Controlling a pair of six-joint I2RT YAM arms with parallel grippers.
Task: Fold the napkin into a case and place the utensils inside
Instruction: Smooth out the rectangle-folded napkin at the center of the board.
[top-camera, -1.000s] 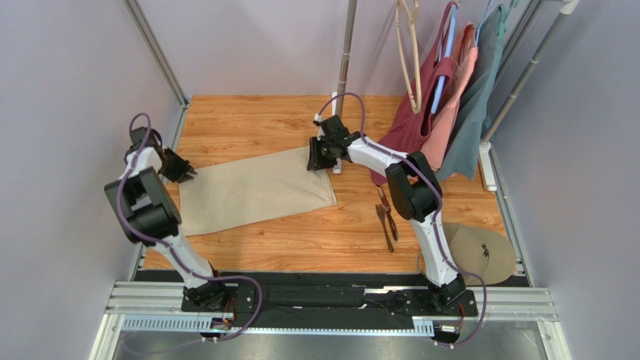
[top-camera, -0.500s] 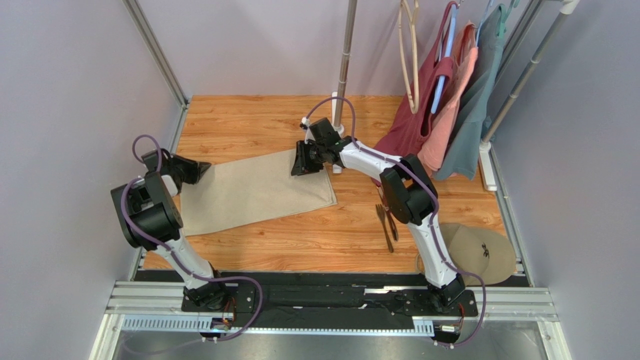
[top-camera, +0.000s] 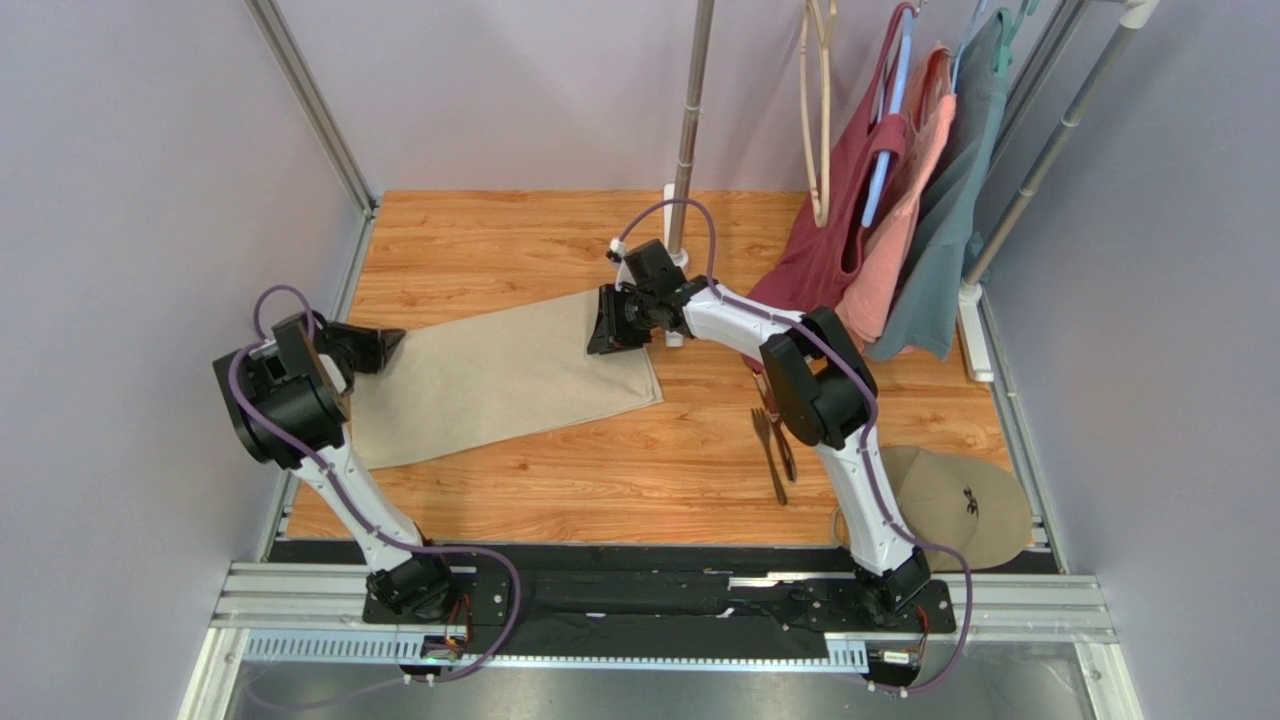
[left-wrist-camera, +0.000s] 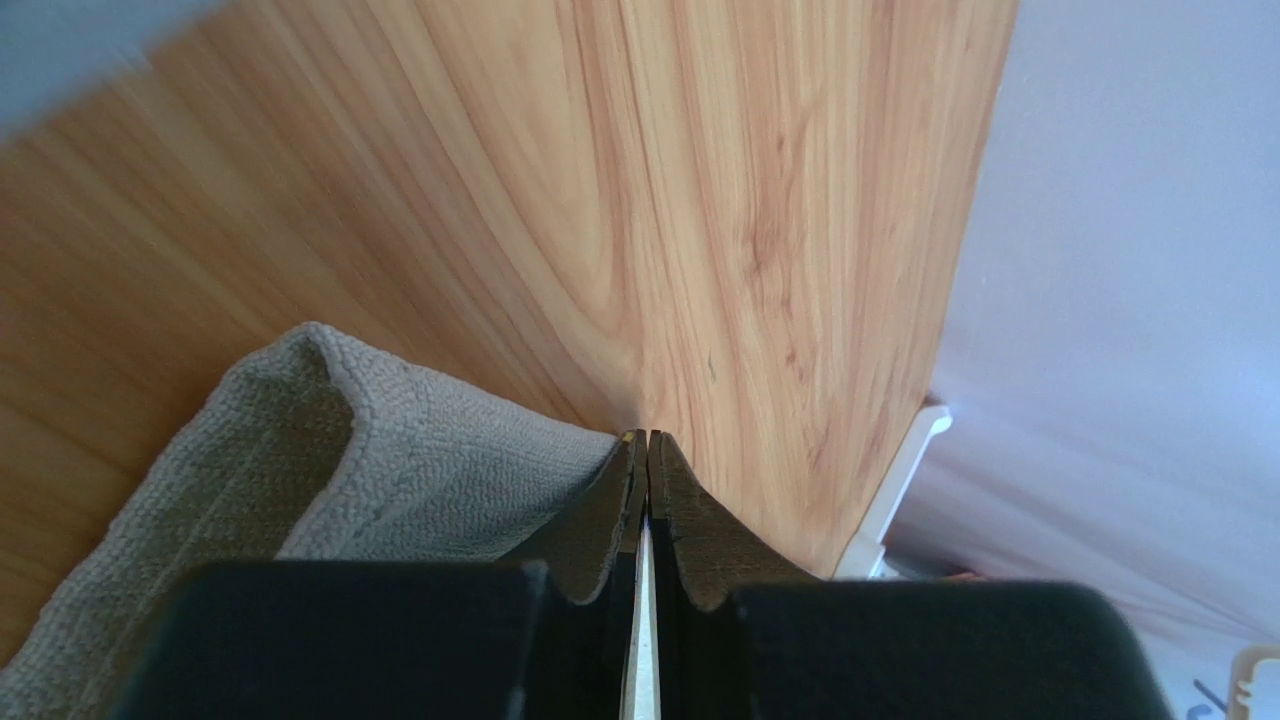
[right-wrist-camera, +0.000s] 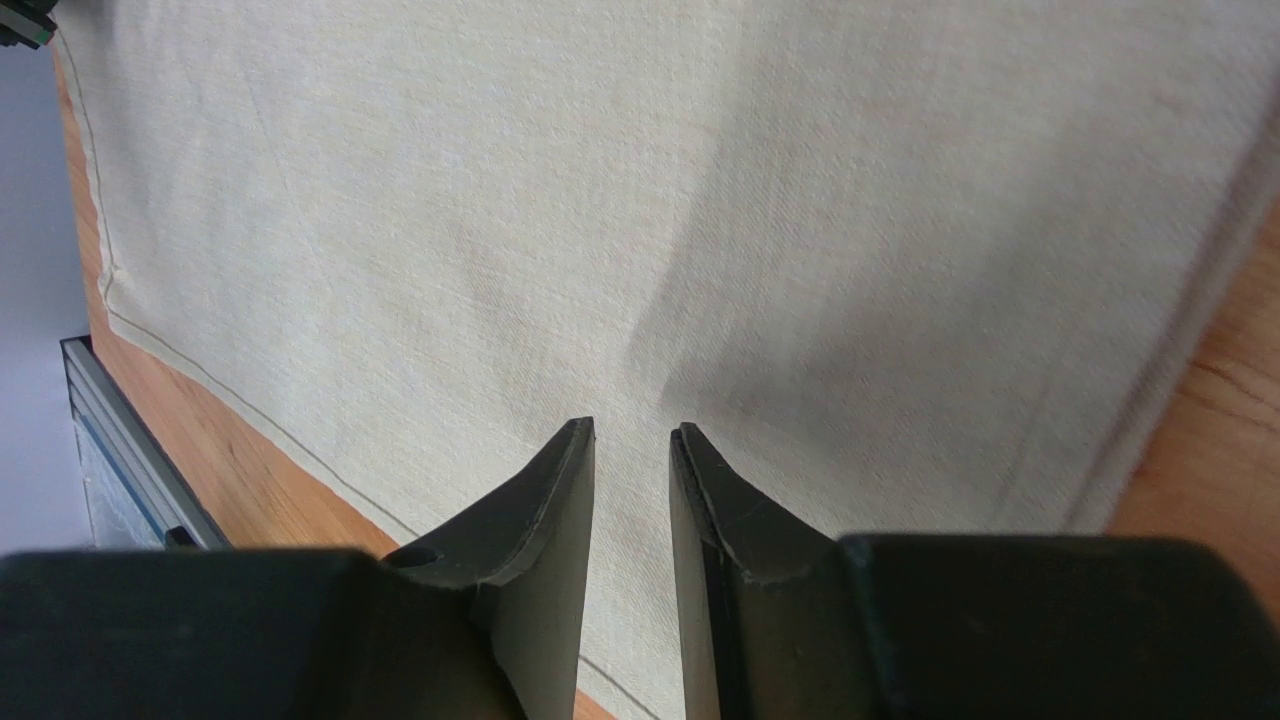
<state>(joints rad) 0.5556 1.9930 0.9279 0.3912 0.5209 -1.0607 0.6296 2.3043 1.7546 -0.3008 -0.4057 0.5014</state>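
Both arms have shifted over the last second. The left jaws have come in onto the left end of the napkin (top-camera: 504, 375) and closed. The right jaws have slid a little left along its far edge, and the cloth's right end has drawn slightly left.

Now the left jaws stand shut tip to tip. A thin pale sliver shows between them and a raised fold of cloth bunches just to their left, so they probably pinch that end to lift it for a fold. The napkin lies flat on the desk (top-camera: 496, 240) between the 2 sets of jaws. The right jaws stand narrow with nothing between them, low over the far right corner, likely to pin or take it. The utensils (top-camera: 774, 435) lie well right of the right jaws, left aside until a case exists. 1 tan cap (top-camera: 962, 510) sits farther right.
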